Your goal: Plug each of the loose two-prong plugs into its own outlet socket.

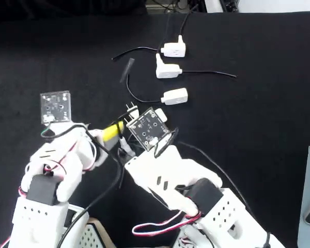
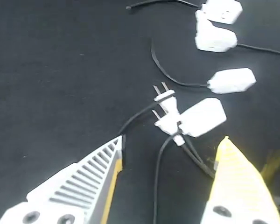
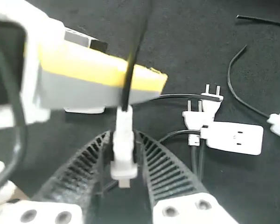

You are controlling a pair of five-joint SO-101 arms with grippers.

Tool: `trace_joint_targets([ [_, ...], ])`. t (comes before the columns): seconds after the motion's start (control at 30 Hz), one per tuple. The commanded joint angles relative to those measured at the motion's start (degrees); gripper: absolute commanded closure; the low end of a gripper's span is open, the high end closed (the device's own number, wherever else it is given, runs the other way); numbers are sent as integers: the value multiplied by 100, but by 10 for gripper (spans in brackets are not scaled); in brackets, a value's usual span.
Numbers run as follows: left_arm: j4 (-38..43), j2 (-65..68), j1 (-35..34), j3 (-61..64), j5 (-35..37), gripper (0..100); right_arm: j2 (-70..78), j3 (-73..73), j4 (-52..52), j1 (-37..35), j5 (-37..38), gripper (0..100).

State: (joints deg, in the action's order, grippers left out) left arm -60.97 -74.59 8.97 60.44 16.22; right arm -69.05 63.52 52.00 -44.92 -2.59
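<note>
left gripper [image 2: 172, 140] released, hovering over two loose plugs [image 2: 165, 122] lying on the table [image 2: 60, 70] against a socket [image 2: 203, 116]. right gripper [image 3: 122, 136] clenched on a white plug [image 3: 122, 158]; its cord [image 3: 130, 70] runs across the left gripper. risk: the cord snags there when either arm moves and yanks the plug askew. tangled cords could also drag the socket.
</note>
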Motion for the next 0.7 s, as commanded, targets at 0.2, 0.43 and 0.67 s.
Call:
trace_joint_targets([
  [0.2, -290, -1345, 725, -110, -290, 690, -84, 40, -132, -79, -44, 987],
  [0.43, -273, -2136, 892, 629, -853, 690, -84, 31, -132, 123, -44, 987],
  [0.67, -281, -2127, 989, 760, -1187, 690, -84, 22, -132, 193, -44, 987],
])
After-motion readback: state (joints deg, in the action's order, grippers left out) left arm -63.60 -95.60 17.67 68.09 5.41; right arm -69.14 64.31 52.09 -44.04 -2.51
